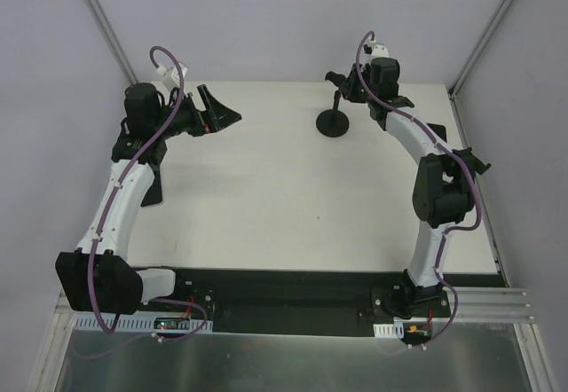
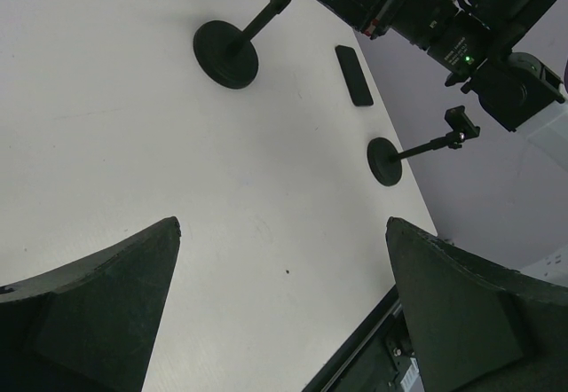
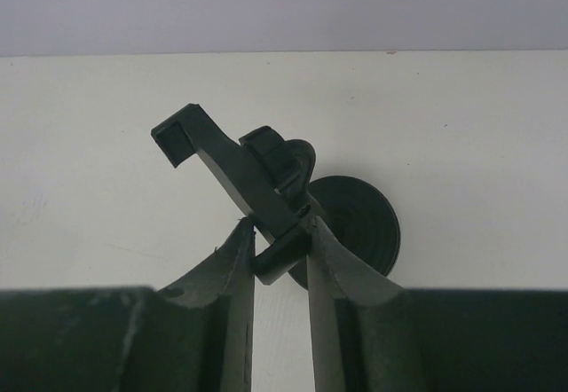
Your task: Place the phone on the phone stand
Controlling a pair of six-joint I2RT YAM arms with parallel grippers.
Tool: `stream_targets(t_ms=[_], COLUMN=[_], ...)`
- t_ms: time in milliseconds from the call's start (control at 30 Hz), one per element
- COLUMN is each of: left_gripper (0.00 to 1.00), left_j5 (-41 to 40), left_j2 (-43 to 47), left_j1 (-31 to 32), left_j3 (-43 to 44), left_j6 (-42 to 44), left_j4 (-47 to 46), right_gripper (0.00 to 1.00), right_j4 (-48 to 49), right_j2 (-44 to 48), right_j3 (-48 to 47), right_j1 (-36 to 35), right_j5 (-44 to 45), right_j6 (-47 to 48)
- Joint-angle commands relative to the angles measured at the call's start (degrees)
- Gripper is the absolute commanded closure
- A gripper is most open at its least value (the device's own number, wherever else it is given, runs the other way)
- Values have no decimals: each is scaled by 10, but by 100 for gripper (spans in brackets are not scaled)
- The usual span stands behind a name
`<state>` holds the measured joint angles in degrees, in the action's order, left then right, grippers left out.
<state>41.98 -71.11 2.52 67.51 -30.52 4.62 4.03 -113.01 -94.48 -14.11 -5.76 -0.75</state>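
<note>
black phone (image 2: pixel 354 74) flat near round-based stand (image 2: pixel 226 50)

The left arm (image 1: pixel 120 201) and right arm (image 1: pixel 417 139) wear smooth white shells between chunky black joint blocks. A purple cable (image 1: pixel 169 59) runs along each. The left gripper (image 2: pixel 282 223) has broad matte-black wedge fingers (image 2: pixel 98 312). A tiny green light (image 2: pixel 466 58) glows on the right wrist.

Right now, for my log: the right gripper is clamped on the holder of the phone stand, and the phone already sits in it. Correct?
Not quite. The right gripper is shut on the holder of the phone stand, but the phone is not in it. It lies flat on the table, apart from the stand, as the left wrist view shows.
</note>
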Motion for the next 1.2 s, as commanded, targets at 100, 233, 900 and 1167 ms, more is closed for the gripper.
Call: stream_targets(t_ms=[100, 233, 900, 1167], left_gripper=[2, 2, 1, 1], left_j5=[15, 2, -299, -316], left_j2=[-3, -3, 58, -103], left_j1=[-3, -3, -129, -284], left_j3=[-6, -9, -97, -47], left_j6=[-1, 6, 76, 106], left_j4=[-30, -30, 278, 276], right_gripper=[99, 99, 99, 65], right_j4=[24, 34, 110, 83], right_j2=[54, 82, 172, 166], right_j3=[24, 50, 206, 195], right_j1=[-3, -4, -94, -109], right_j5=[-82, -149, -264, -297], right_j6=[64, 60, 11, 55])
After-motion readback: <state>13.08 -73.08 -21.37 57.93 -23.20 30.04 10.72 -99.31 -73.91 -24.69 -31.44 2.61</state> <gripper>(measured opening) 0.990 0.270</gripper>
